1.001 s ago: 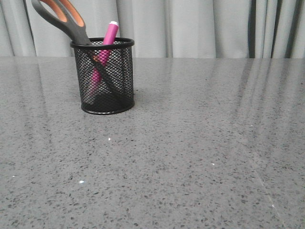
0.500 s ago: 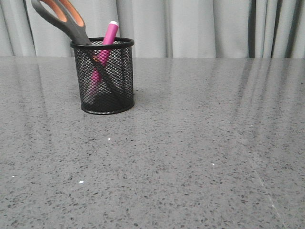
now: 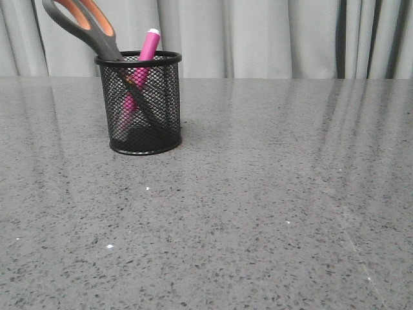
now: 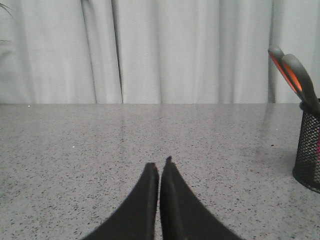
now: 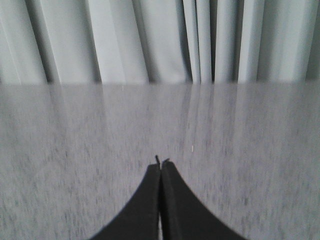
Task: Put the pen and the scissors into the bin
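Two items stand inside the bin (image 3: 139,103), a black wire-mesh cup with a solid rim and base, which sits upright on the far left part of the grey speckled surface (image 3: 258,206) in my front view. The scissors (image 3: 90,29) rest blades-down in it, their dark grey handles lined in orange leaning out over the rim toward the left. The pen (image 3: 146,55), magenta-pink with a small white end, stands beside them, tilted a little to the right, its top rising just above the rim; through the mesh I can see its body crossing the dark blades. Pale grey curtains (image 3: 258,39) hang along the far edge of the surface.

From my left wrist camera, the left hand (image 4: 159,167) shows two dark fingers pressed together at the tips, pinching nothing, hovering over bare surface. The bin and the scissor handles appear at the edge of that view, well apart from the fingers.

From my right wrist camera, the right hand (image 5: 160,162) is likewise pressed together and grips nothing, with only speckled surface and curtains ahead of it; that picture is slightly blurred. Neither hand appears in the front view.
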You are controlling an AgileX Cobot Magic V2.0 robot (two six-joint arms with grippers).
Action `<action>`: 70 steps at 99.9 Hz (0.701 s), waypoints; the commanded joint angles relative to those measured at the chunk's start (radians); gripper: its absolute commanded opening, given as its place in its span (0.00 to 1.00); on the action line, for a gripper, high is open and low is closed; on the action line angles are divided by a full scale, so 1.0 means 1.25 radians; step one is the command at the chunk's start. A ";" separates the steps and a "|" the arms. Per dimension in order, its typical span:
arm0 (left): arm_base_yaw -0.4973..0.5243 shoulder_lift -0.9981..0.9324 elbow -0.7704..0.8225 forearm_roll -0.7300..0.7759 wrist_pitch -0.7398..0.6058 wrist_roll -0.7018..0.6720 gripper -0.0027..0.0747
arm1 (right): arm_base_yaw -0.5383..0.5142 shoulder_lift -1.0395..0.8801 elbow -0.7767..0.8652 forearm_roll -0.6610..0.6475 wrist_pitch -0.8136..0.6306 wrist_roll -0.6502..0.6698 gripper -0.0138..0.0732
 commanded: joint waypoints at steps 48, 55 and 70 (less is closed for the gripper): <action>0.001 -0.020 0.018 -0.002 -0.058 -0.007 0.01 | -0.008 -0.055 0.031 -0.008 0.004 -0.018 0.07; 0.001 -0.020 0.018 -0.002 -0.058 -0.007 0.01 | -0.008 -0.055 0.031 -0.008 0.004 -0.018 0.07; 0.001 -0.020 0.018 -0.002 -0.058 -0.007 0.01 | -0.008 -0.055 0.031 -0.008 0.004 -0.018 0.07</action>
